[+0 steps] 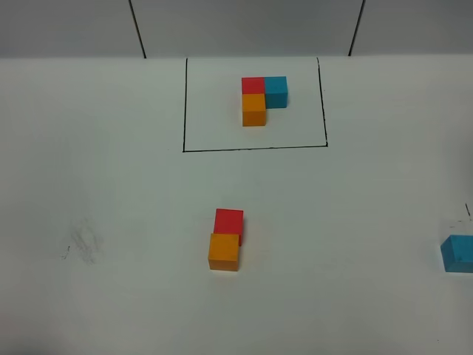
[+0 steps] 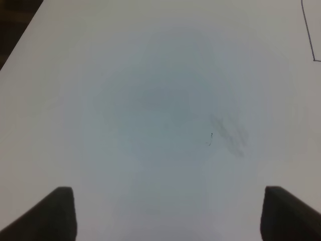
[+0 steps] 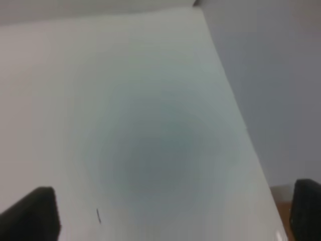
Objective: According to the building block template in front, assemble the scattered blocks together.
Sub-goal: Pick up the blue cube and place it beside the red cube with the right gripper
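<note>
The template (image 1: 263, 98) is an L of red, cyan-blue and orange cubes inside a thin black drawn rectangle at the back of the table. In front, the loose red cube (image 1: 229, 222) touches the loose orange cube (image 1: 224, 252), which sits just in front of it. The loose cyan-blue cube (image 1: 458, 254) lies apart at the right edge of the high view. Neither arm shows in the high view. My left gripper (image 2: 168, 213) is open over bare table. My right gripper (image 3: 175, 213) is open over bare table near the table's edge. Neither holds anything.
A grey smudge (image 1: 81, 242) marks the white table at the left; it also shows in the left wrist view (image 2: 230, 133). A corner of the black rectangle line (image 2: 308, 35) shows in the left wrist view. The right wrist view shows the table's edge (image 3: 235, 110).
</note>
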You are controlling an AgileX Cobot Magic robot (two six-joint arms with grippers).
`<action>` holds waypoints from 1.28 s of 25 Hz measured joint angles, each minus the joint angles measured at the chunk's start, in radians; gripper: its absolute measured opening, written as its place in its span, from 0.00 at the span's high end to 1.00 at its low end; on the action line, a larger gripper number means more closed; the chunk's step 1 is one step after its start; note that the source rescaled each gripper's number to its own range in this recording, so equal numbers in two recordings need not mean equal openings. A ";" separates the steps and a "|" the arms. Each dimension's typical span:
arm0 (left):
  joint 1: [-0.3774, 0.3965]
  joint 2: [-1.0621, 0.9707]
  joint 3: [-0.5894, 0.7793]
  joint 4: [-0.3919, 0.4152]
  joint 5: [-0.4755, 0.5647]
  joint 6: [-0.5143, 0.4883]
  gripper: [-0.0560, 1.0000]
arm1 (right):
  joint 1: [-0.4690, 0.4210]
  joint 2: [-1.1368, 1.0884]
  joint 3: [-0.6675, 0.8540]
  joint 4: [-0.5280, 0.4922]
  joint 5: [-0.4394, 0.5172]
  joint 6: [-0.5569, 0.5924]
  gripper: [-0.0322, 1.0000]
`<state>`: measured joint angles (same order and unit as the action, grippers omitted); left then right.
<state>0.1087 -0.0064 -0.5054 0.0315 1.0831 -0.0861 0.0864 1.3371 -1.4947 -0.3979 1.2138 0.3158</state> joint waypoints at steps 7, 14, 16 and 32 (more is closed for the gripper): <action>0.000 0.000 0.000 0.000 0.000 0.000 0.30 | -0.115 -0.001 0.301 0.149 0.004 -0.136 0.15; 0.000 0.000 0.000 0.000 0.000 0.000 0.30 | -0.103 -0.013 0.565 0.327 -0.170 -0.182 0.15; 0.000 0.000 0.000 0.000 0.000 0.000 0.30 | -0.078 -0.013 0.616 0.333 -0.222 -0.184 0.15; 0.000 0.000 0.000 0.000 0.000 0.000 0.30 | 0.037 0.113 0.717 0.260 -0.456 -0.106 0.18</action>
<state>0.1087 -0.0064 -0.5054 0.0315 1.0831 -0.0861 0.1232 1.4503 -0.7774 -0.1376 0.7578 0.2099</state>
